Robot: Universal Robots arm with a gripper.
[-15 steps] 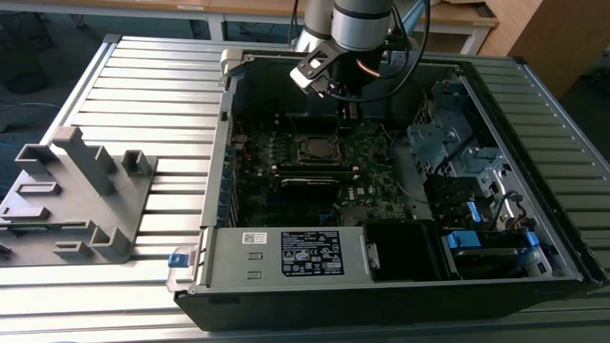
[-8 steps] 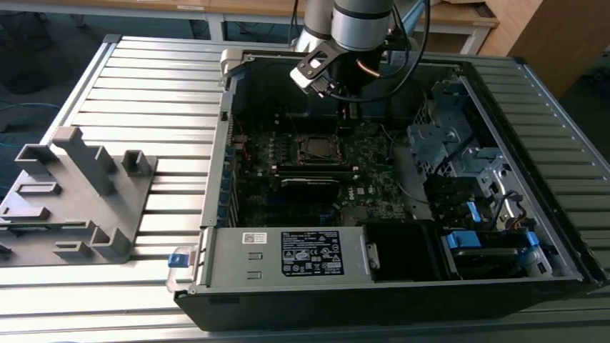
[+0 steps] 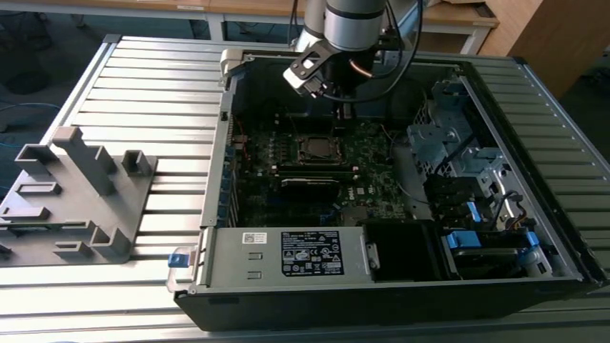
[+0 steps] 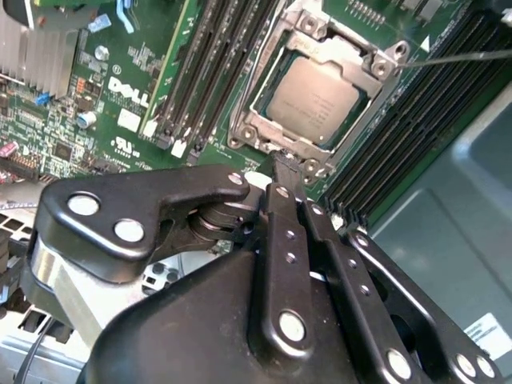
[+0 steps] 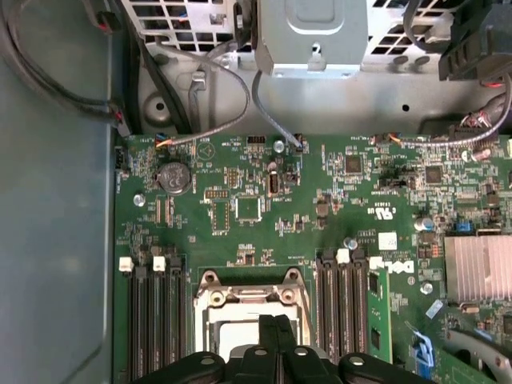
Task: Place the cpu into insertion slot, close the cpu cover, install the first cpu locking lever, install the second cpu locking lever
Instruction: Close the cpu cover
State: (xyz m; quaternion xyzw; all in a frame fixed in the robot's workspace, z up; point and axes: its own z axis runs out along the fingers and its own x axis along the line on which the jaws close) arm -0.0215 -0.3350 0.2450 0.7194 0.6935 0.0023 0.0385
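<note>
The open black desktop computer case (image 3: 221, 143) lay flat on the ribbed aluminium table (image 3: 143, 93), toward the exterior view's right. A grey moulded plastic fixture (image 3: 81, 189) stood near the table's edge at the exterior view's left, well apart from the case.

The green motherboard (image 5: 264, 200) covered the case floor. The small square dark insertion slot with its silvery rim (image 3: 318, 148) sat near the middle of the board, between two banks of long black memory slots (image 4: 208, 72).

The cpu, a flat square chip with a silver-grey metal top (image 4: 314, 100), was seated inside the insertion slot. The thin silvery metal cpu cover frame (image 4: 372, 96) appeared to lie flat around the chip, leaving the metal top exposed. A thin silvery metal rod (image 4: 468, 55) ran from one corner of the frame out across the memory slots on that side.

The black gripper (image 4: 278, 164) hung over the board just beside one edge of the socket frame. Its fingers were pressed together with nothing between them. Contact between the fingertips and the frame could not be determined. In the first wrist view, a round silver coin battery (image 5: 174, 178) and a finned silver heatsink (image 5: 478, 268) were noted on the board, both well apart from the socket.
</note>
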